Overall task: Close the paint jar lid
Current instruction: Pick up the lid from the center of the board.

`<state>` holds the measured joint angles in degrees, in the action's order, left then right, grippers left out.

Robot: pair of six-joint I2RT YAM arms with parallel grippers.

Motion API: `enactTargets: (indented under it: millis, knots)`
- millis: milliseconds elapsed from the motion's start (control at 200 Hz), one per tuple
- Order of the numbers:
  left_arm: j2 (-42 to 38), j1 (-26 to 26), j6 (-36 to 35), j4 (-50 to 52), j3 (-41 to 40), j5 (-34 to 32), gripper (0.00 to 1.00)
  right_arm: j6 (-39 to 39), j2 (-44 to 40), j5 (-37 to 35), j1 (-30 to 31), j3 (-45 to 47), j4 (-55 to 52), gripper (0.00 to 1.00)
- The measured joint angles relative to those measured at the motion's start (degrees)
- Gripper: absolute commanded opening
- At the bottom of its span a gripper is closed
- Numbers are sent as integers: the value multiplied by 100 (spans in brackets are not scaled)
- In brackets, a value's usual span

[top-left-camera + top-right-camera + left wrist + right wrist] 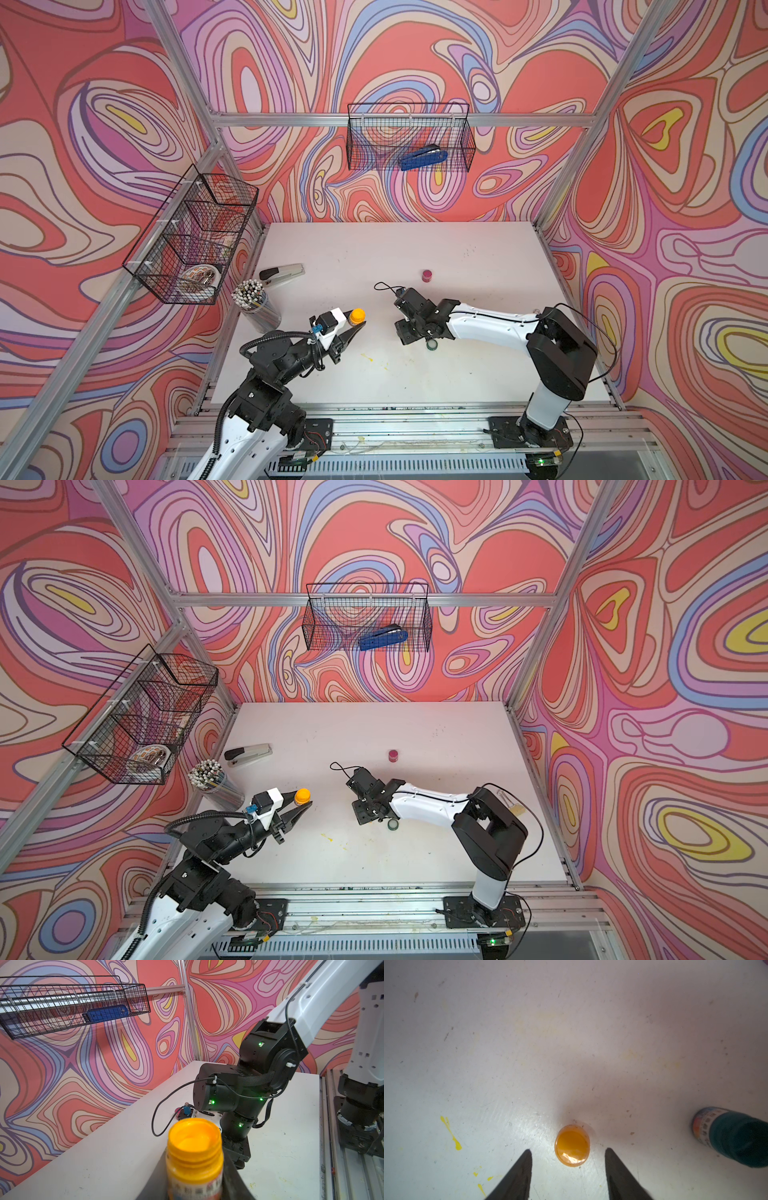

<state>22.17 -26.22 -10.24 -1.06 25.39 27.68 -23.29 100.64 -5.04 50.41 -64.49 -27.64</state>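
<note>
The left gripper (356,322) clasps the open jar (357,316), while the right gripper (568,1149), jaws apart, hovers at the lid (572,1146) on the table (571,1043); grasping and capping remain.

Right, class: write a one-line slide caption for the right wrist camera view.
Open right gripper hovers above the orange lid lying on the paint-flecked white table, a dark green jar nearby.

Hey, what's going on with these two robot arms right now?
The left tool grips an open jar of orange-yellow paint, upright and lidless. The right tool hangs open over the white table, its tips just short of the round orange lid lying flat there. The lid is not yet picked up or on the jar.
</note>
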Motion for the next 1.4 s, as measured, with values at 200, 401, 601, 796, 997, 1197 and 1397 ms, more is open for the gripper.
enactTargets:
  millis: [200, 401, 601, 796, 997, 1197, 1397]
  knots:
    - [-2, 0, 2, 0, 0, -2, 25, -33, 332, -22, 31, -2, -33, 54]
    - [-2, 0, 2, 0, 0, -2, 25, -44, 422, -28, 46, -9, -66, 48]
    - [-2, 0, 2, -2, 0, -4, 25, -81, 426, -35, 63, -22, -70, 42]
    - [-2, 0, 0, -2, 0, -4, 25, -81, 459, -52, 83, -109, -118, 41]
    - [-2, 0, 2, -2, 0, -4, 25, -81, 573, -59, 105, -164, -162, 39]
    - [-2, 0, 2, -2, 0, -4, 25, -83, 636, -72, 105, -227, -197, 35]
    - [-2, 0, 2, -2, 0, -4, 25, -81, 643, -76, 105, -249, -219, 31]
